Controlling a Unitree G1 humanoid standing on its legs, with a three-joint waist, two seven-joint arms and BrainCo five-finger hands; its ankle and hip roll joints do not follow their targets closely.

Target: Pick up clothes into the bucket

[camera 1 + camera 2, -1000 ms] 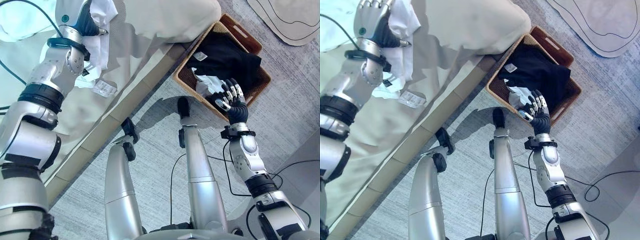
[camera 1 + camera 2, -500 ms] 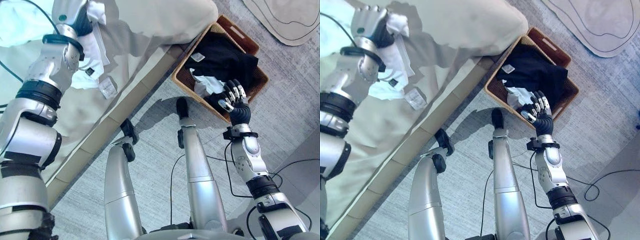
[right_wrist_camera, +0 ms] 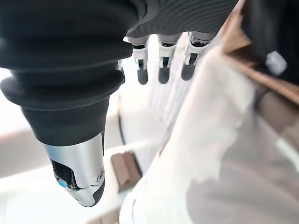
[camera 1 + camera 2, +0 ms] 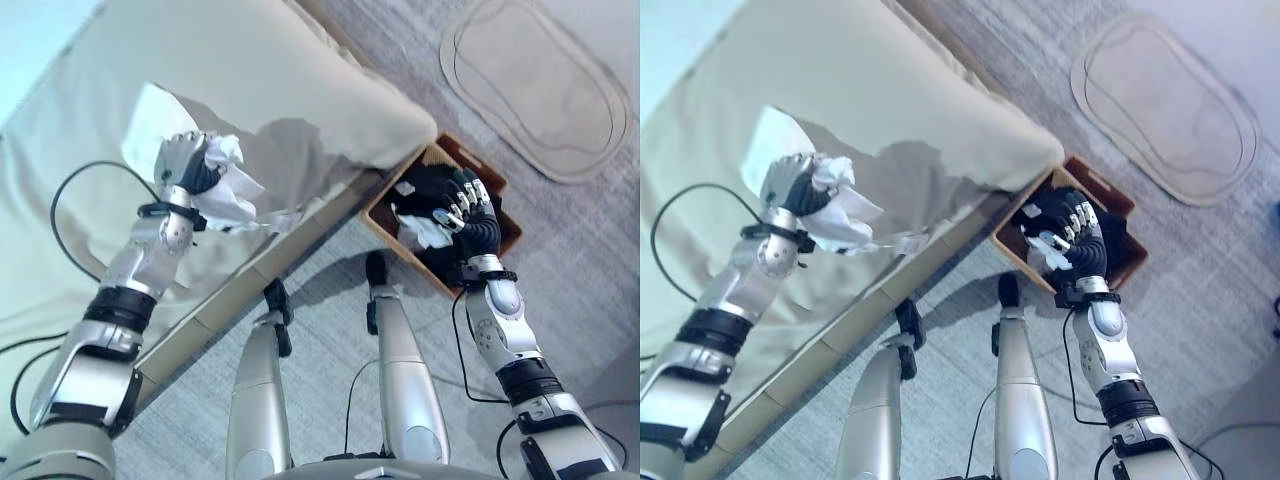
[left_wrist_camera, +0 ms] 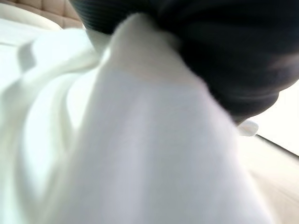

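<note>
Two hands are at work. The left hand's fingers (image 4: pixel 176 150) are curled tight round a bunch of white garment (image 4: pixel 232 190), so the left hand (image 4: pixel 180 165) has the cloth clamped in its fist at the left of centre in the left eye view. The cloth spills out of the fist toward the right, and a fold of it hangs just short of the front edge of the bed (image 4: pixel 300 70). In the left wrist view the same white cloth (image 5: pixel 140 154) lies close against the hand's dark ribbed cover.

The right hand's fingers (image 4: pixel 466 195) are straight and slightly spread, holding nothing; in the right wrist view the dark tips (image 3: pixel 163 74) point out loosely in a row. The right hand (image 4: pixel 472 220) hovers over the near rim of the brown wicker basket (image 4: pixel 385 218), which stands on the grey carpet (image 4: pixel 330 290) at the right of centre, just beside the corner of the bed. Inside the basket lie black clothing (image 4: pixel 428 190) and a white piece (image 4: pixel 430 233), just beside the fingertips.

The bed is covered with a beige sheet and takes up the upper left of the frame. A pale oval rug (image 4: pixel 535 90) lies on the floor at the upper right, well apart from the basket.
</note>
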